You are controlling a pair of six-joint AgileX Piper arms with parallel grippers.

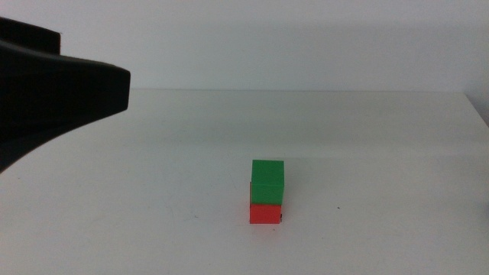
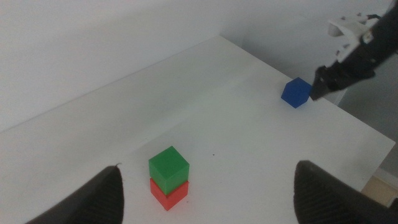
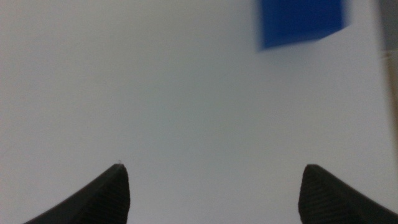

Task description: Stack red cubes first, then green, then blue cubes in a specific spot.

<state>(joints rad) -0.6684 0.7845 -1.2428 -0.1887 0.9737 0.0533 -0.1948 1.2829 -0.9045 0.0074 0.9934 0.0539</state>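
Note:
The green cube (image 1: 268,179) sits squarely on the red cube (image 1: 266,213) on the white table, with small black ticks of the marked spot (image 1: 281,221) beside the red cube's base. The stack also shows in the left wrist view, green cube (image 2: 168,167) over red cube (image 2: 168,193). The blue cube (image 2: 296,92) lies alone near the table's edge, outside the middle view. My left gripper (image 2: 209,165) is open and empty, raised above and apart from the stack. My right gripper (image 3: 214,165) is open and empty, close to the blue cube (image 3: 301,22) without touching it.
The left arm (image 1: 61,92) fills the middle view's upper left as a dark shape. A lone tiny black dot (image 1: 338,208) lies right of the stack. The right arm (image 2: 354,53) hangs by the table's edge next to the blue cube.

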